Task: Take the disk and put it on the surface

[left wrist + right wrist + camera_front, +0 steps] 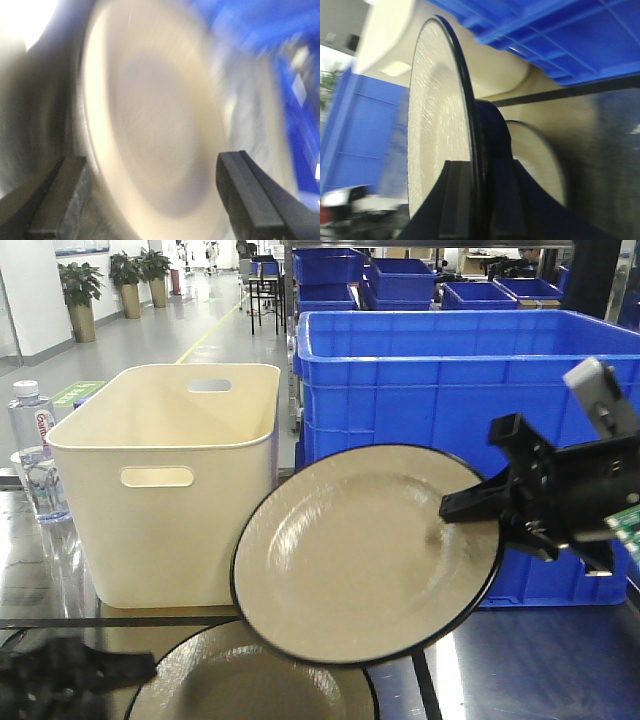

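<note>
A cream disk (360,555) with a black rim hangs tilted in the air in front of the blue crate. My right gripper (450,508) is shut on its right rim; the right wrist view shows the disk (440,125) edge-on between the right gripper (480,200) fingers. A second cream disk (250,680) lies flat below it on the dark glossy surface (530,670). My left gripper (140,670) sits low at the bottom left, beside that lower disk. In the blurred left wrist view the left gripper (155,200) is open, with a cream disk (150,130) beyond its spread fingers.
A cream plastic bin (170,490) stands at the left and a large blue crate (450,370) behind the held disk. A water bottle (35,445) stands at the far left edge. Thin black lines cross the tabletop.
</note>
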Tool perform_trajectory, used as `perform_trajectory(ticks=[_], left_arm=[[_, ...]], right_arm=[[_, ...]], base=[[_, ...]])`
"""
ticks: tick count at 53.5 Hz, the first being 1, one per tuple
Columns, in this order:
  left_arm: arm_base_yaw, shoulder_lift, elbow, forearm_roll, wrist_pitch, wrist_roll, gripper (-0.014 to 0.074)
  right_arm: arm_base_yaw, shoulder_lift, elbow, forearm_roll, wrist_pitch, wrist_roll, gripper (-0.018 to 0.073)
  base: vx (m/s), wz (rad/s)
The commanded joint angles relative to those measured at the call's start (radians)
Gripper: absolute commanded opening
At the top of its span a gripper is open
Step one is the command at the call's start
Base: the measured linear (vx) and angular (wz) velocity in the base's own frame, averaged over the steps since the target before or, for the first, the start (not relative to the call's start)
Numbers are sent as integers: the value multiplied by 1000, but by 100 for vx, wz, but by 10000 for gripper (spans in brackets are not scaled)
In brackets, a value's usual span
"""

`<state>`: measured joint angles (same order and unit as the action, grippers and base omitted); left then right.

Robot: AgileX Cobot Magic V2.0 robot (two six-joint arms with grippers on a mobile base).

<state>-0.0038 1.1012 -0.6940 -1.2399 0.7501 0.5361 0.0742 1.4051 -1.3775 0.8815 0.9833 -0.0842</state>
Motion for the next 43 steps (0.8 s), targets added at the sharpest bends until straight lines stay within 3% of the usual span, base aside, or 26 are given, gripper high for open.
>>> perform_trajectory(ticks=[1,15,22,33,43], left_arm=[[31,-90,-23,-54,-22,4,605],[45,-202,-23,-56,-37,-3,571],[45,-233,-23,-55,-68,-3,571],[45,-236,-23,-55,-76,-3,571],[45,-236,-23,-54,-91,-2,571]], right_arm=[[80,-14,-39,24,-95,43,-8],[240,137,-39,-3,-172,22,-4],[267,218,-39,-1,-140,6,3],[311,270,-39,2,-137,-108,41],[323,269,-39,-112,-121,-171,139]], base=[[0,0],[0,0],[0,0],[0,0],[0,0]])
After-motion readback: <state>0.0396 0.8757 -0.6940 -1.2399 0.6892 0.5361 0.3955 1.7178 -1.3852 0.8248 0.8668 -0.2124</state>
